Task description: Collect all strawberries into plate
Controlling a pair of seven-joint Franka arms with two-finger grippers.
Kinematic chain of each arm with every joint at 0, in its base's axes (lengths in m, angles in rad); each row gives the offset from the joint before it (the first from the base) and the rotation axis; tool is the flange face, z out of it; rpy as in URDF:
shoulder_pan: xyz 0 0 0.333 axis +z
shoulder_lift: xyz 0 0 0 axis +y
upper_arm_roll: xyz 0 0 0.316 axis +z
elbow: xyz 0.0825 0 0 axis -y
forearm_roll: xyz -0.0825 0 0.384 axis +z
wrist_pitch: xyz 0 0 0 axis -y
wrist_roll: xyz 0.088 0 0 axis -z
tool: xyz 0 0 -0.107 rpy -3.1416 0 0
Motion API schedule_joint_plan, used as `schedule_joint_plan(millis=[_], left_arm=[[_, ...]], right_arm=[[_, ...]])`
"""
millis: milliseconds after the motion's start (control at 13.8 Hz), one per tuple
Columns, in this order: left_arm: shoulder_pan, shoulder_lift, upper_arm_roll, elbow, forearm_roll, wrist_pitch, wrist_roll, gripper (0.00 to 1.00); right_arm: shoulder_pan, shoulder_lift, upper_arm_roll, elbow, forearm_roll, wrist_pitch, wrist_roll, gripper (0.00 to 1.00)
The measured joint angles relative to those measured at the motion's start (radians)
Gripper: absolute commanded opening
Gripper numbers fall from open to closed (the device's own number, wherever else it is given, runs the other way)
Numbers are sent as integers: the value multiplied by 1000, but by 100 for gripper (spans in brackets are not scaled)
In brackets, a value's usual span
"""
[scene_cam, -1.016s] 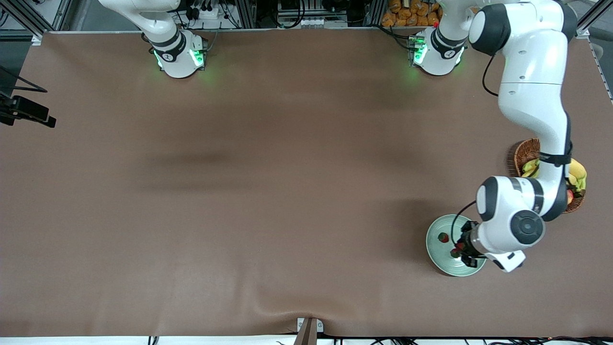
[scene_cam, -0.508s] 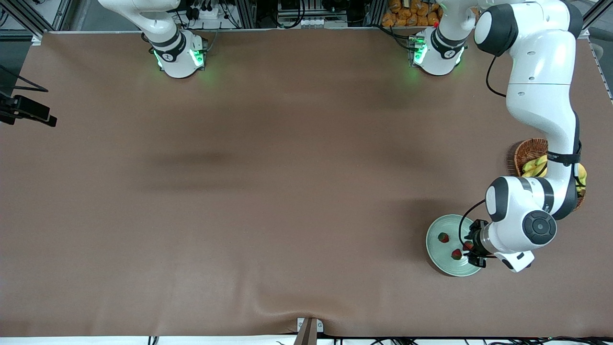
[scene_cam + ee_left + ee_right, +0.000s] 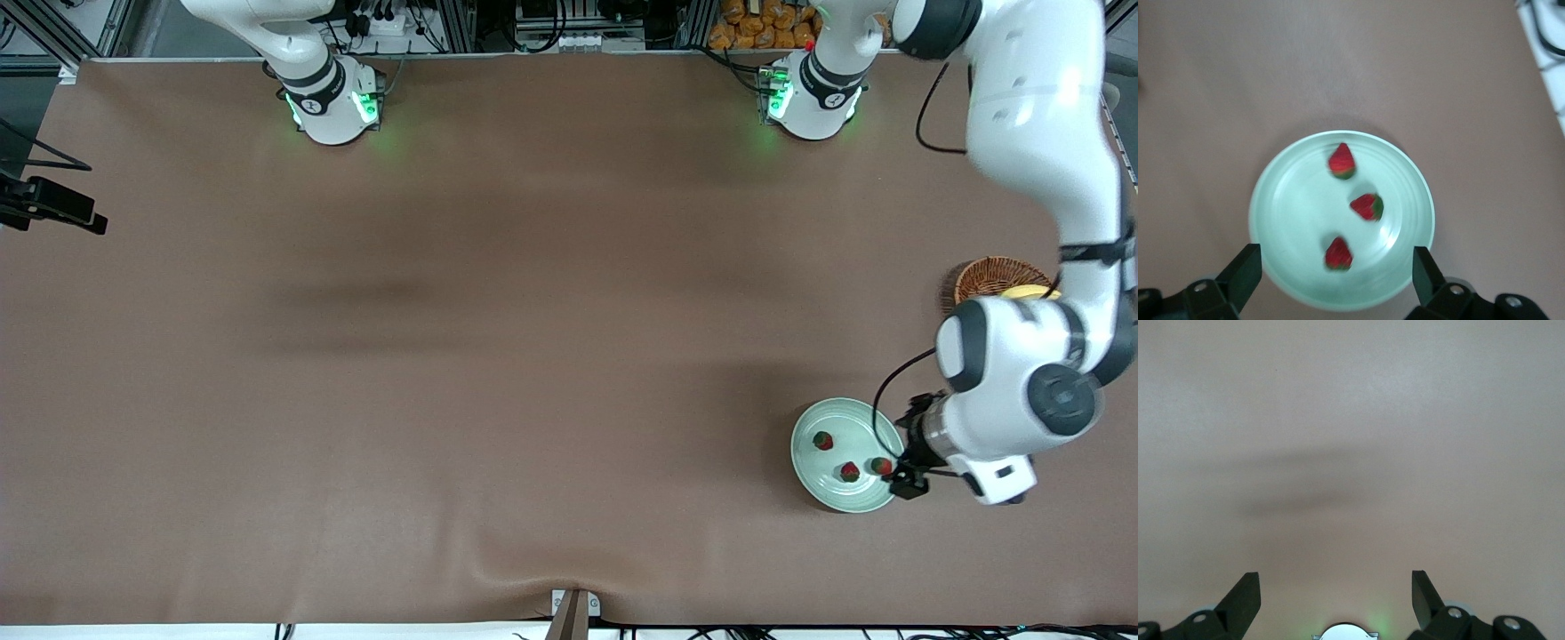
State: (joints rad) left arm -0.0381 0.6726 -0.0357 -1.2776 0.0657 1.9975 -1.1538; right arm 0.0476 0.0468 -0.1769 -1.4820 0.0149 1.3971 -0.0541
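Note:
The pale mint-green plate (image 3: 834, 416) sits near the front camera at the left arm's end of the table. Three strawberries lie in it: one (image 3: 823, 440), a second (image 3: 850, 471) and a third (image 3: 881, 465) nearest the rim. My left gripper (image 3: 908, 477) hangs open and empty above the plate's rim, beside the third berry. In the left wrist view the plate (image 3: 1291, 213) holds all three berries (image 3: 1341, 161) (image 3: 1367, 206) (image 3: 1338, 253) below my open left gripper (image 3: 1336, 253). My right gripper (image 3: 1336, 577) is open and empty over bare table; it is at the left edge of the front view.
A brown wicker basket (image 3: 994, 276) with a yellow banana (image 3: 1022, 291) stands farther from the front camera than the plate, partly hidden by the left arm (image 3: 1022, 382). The brown table cloth has a fold at the front edge (image 3: 533, 578).
My left gripper let go of the third strawberry on the plate, then rose and drew back toward the left arm's end. The right arm has not moved.

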Motion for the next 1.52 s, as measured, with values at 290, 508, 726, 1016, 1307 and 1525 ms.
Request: schedule_joint_plan(millis=[290,508,726,1016,1307,1525], left_arm=[[1,-206,-1,-55,0,-144,210,100],[-3,-377,-16,-152,0,-209,372,100],[-25,-536,-21,-262,0,-269,550,100],[-53,-638,-21,-303,0,-336,797,100],[-52,-680,-15,-303,-20,-422,1038,100],[-50,-702,-11,-293,-34,-487,1168,100]], right_arm=[[0,0,-2,-3,0,-5,0,100],[1,1,-2,-4,0,-6,0,100],[2,1,-2,-5,0,-6,0,100],[6,2,-1,-5,0,-6,0,100],[7,2,-1,-5,0,-5,0,100],[8,2,-1,-5,0,-4,0,100]])
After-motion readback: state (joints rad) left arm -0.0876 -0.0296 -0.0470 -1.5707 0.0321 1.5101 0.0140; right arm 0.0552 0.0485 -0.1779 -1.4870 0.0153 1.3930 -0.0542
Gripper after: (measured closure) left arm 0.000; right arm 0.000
